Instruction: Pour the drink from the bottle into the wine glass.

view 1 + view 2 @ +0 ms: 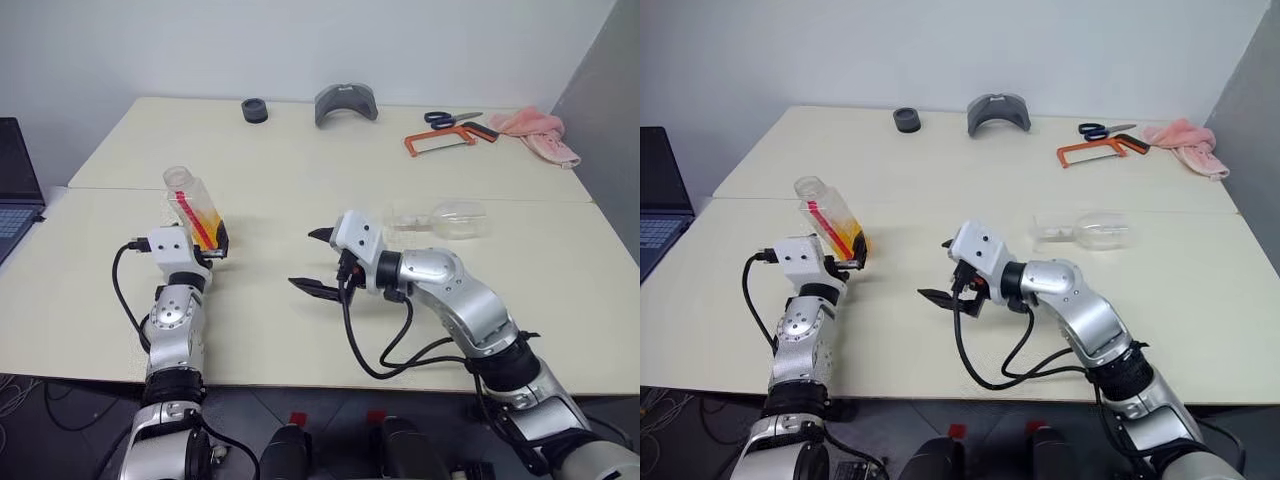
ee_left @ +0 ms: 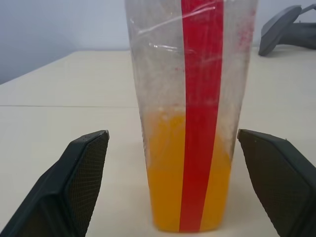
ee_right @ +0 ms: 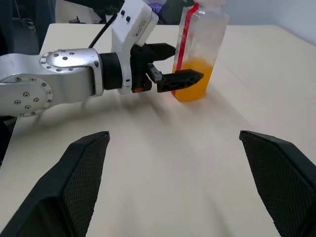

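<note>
Left eye view: one bottle (image 1: 193, 207), one wine glass (image 1: 443, 219).

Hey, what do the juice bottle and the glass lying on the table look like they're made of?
The bottle looks like thin clear plastic: its wall shows creases and a slightly crinkled sheen around the red stripe, with orange drink visible through it. The wine glass, lying on its side, looks like smooth, colourless glass with bright highlights, though clear hard plastic can't be ruled out.

- One bottle (image 1: 193, 207) holding orange drink (image 1: 208, 229), left of centre
- One wine glass (image 1: 443, 219), right of centre
- One hacksaw (image 1: 447, 138)
- One pair of scissors (image 1: 450, 118)
- One pink cloth (image 1: 538, 134), upper right
- One laptop (image 1: 16, 190), left edge
- Two grippers: left gripper (image 1: 213, 247), right gripper (image 1: 313, 262)
</note>
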